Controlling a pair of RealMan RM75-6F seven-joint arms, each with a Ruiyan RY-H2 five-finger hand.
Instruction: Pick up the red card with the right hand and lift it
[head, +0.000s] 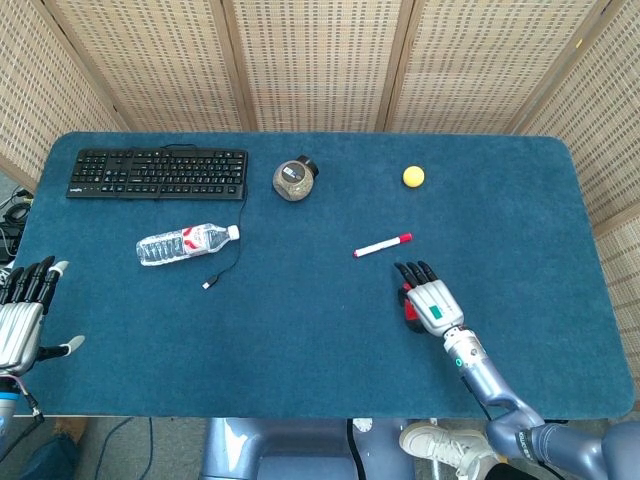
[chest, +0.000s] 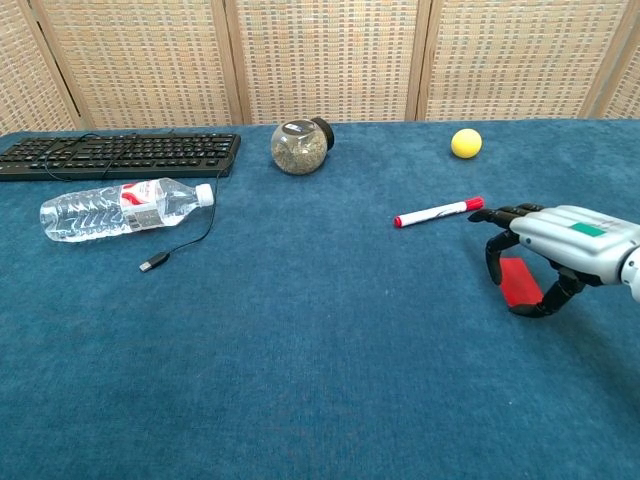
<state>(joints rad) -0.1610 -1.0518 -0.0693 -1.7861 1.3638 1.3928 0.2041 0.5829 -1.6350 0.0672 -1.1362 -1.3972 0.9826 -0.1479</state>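
The red card (chest: 520, 281) lies on the blue table (head: 300, 330) at the right front, just below a red-capped marker (chest: 437, 212). My right hand (chest: 566, 241) is arched over it, with curled fingers on its left edge and the thumb on its near end. The card lies flat under that hand. From the head view only a sliver of the red card (head: 408, 306) shows left of the right hand (head: 431, 301). My left hand (head: 22, 312) hangs off the table's left front corner, fingers apart and holding nothing.
A yellow ball (head: 413, 177) lies at the back right and a round jar (head: 294, 179) at the back middle. A black keyboard (head: 158, 173), a lying water bottle (head: 186, 243) and a loose cable end (head: 209, 284) occupy the left half.
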